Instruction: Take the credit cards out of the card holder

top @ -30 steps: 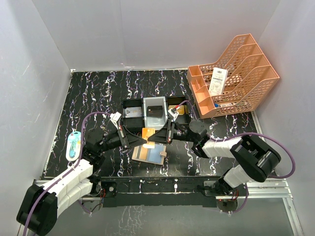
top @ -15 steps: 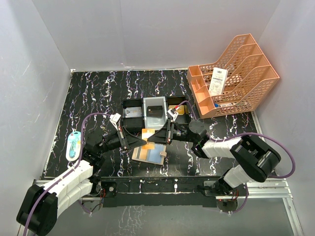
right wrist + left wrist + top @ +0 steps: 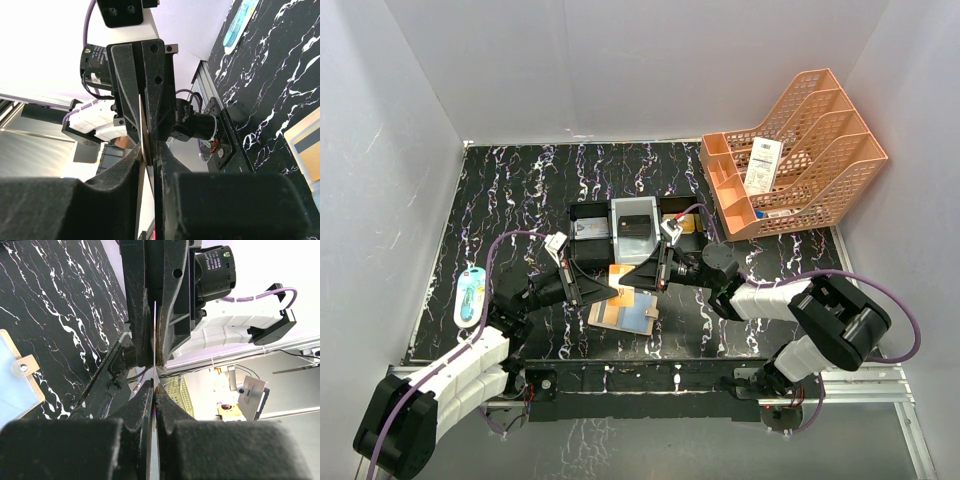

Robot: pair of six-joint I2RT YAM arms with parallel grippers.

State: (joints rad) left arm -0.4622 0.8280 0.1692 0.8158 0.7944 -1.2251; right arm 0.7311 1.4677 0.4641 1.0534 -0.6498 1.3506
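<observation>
The tan card holder (image 3: 625, 313) lies open on the black table, its pale bluish slots (image 3: 12, 380) facing up. Just above it a gold credit card (image 3: 620, 272) stands on edge between both grippers. My left gripper (image 3: 611, 291) is shut on this card, whose thin edge (image 3: 155, 325) runs up from between the jaws (image 3: 154, 383). My right gripper (image 3: 626, 282) faces it from the other side. Its jaws (image 3: 148, 150) stand slightly apart around the same card (image 3: 143, 125), one finger touching it and a thin gap at the other. The card holder's corner (image 3: 306, 150) shows below.
A black-and-grey three-compartment tray (image 3: 588, 212) with cards in it sits just behind the grippers. An orange file rack (image 3: 820, 150) holding a white receipt (image 3: 762, 165) stands at the back right. A blue-and-white packet (image 3: 470, 296) lies at the table's left edge.
The right gripper's jaws have eased apart a little around the gold card. The left gripper stays shut on it. The arms have barely moved.
</observation>
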